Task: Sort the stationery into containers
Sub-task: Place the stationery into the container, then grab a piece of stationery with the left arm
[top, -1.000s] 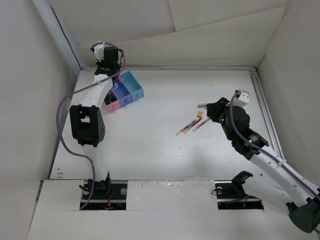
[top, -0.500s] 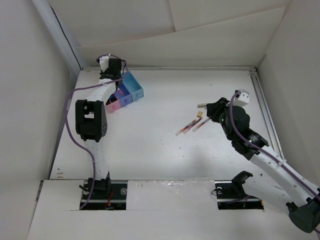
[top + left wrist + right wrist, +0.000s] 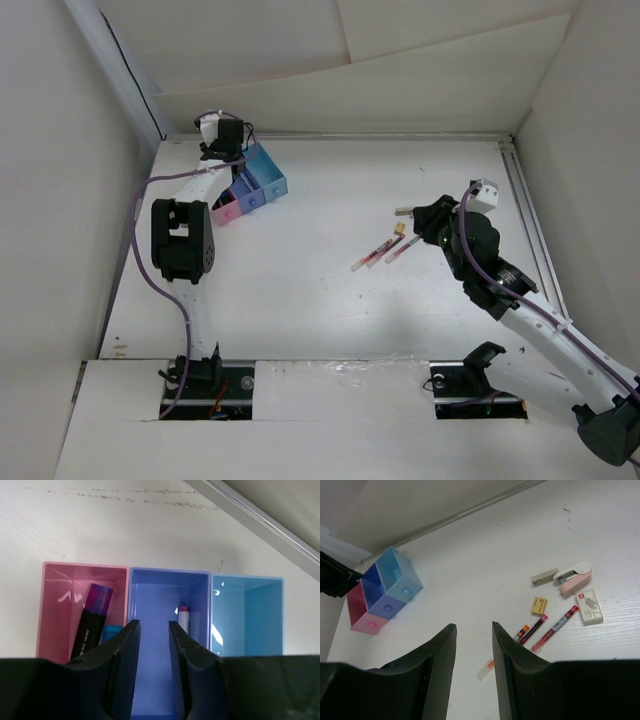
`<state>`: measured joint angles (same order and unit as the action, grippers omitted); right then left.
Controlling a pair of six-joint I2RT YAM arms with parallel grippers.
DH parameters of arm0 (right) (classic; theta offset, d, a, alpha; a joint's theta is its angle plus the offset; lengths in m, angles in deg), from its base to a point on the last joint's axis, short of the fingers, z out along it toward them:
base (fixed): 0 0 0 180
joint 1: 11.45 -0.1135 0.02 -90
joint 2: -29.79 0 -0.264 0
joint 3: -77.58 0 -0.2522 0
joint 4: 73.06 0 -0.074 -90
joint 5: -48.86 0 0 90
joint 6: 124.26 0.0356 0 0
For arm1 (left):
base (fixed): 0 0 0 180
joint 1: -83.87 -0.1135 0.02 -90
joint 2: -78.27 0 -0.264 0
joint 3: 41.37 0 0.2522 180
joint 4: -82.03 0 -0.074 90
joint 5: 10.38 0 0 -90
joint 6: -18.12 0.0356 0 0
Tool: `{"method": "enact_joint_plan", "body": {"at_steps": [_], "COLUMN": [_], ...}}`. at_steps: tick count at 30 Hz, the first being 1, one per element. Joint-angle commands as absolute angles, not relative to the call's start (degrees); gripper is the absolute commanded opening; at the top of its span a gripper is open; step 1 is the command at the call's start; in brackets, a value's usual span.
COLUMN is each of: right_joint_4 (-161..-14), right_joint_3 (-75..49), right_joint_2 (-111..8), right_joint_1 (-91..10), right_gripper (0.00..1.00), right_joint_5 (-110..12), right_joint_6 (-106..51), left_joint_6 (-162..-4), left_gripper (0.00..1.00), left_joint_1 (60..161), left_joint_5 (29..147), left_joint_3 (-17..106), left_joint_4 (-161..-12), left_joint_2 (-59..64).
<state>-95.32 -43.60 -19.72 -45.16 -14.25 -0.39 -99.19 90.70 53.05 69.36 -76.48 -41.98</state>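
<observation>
1. Left gripper [image 3: 153,626]: in the top view we find it at the upper left, over the row of three joined boxes. Its fingers [image 3: 126,660] stand a narrow gap apart. Nothing sits between them, and we see no contact with anything.
2. Left wrist view: the floor of the purple-blue box [image 3: 150,592] shows through that gap, so the fingertips hang over this middle box.
3. Pink box [image 3: 55,605], left of frame: a dark marker [image 3: 92,617] with a purple cap leans inside. A small teal piece [image 3: 113,630] lies beside it, partly hidden by the left finger.
4. The purple-blue box holds a white pen-like item [image 3: 183,622] with a pink-red tip, close to its right wall.
5. Light blue box [image 3: 262,615]: right end of the row.
6. Right gripper [image 3: 472,628]: fingers [image 3: 437,665] moderately spread, holding nothing, over the white table [image 3: 470,555].
7. Right wrist view, right of frame, loose stationery on the table:
   - a pink-and-white stapler [image 3: 572,576] with a beige eraser [image 3: 545,575] just beside it
   - a small yellow eraser [image 3: 538,605]
   - a white packet [image 3: 589,607] with a red label
   - thin pens [image 3: 555,628] lying slanted, close together
8. Top view: the pens lie mid-frame, just left of the right gripper and well apart from the boxes.
</observation>
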Motion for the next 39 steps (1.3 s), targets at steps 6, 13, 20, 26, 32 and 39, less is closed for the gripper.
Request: {"method": "enact_joint_plan", "body": {"at_steps": [6,13,20,26,32,39], "right_joint_4": [-92.0,-92.7,-97.8,-97.8,-97.8,-97.8], "right_joint_3": [-43.0,-43.6,-41.4,-42.7,-42.7,-42.7], "right_joint_2": [-18.8,-18.8,-19.3,-16.5,-17.9,-20.4], "right_joint_1": [-44.8,-44.8,-44.8,-44.8,-44.8,-44.8], "right_gripper": [0.38,0.04,0.04,0.04,0.02,0.04], "right_joint_5": [-14.1,-8.5,-2.7,0.1,0.7,0.7], "right_joint_6": [-1.2,-0.7,2.8,2.8,2.8,3.4], "left_joint_6": [-95.0,-95.0,-94.1,-95.8,-94.1,-92.8], "left_gripper": [0.22,0.14,0.10,0.10,0.13,0.21], "left_joint_1": [102.0,120.8,134.4,138.5,142.6,142.6], "left_joint_5": [52.2,57.1,62.7,69.2,65.8,66.1], "left_joint_3": [69.3,66.4,59.9,55.4,56.7,56.7], "left_joint_4": [-80.4,-83.9,-86.7,-90.9,-88.6,-89.1], "left_joint_2": [-31.4,-30.9,-32.7,-32.0,-34.4,-35.5]}}
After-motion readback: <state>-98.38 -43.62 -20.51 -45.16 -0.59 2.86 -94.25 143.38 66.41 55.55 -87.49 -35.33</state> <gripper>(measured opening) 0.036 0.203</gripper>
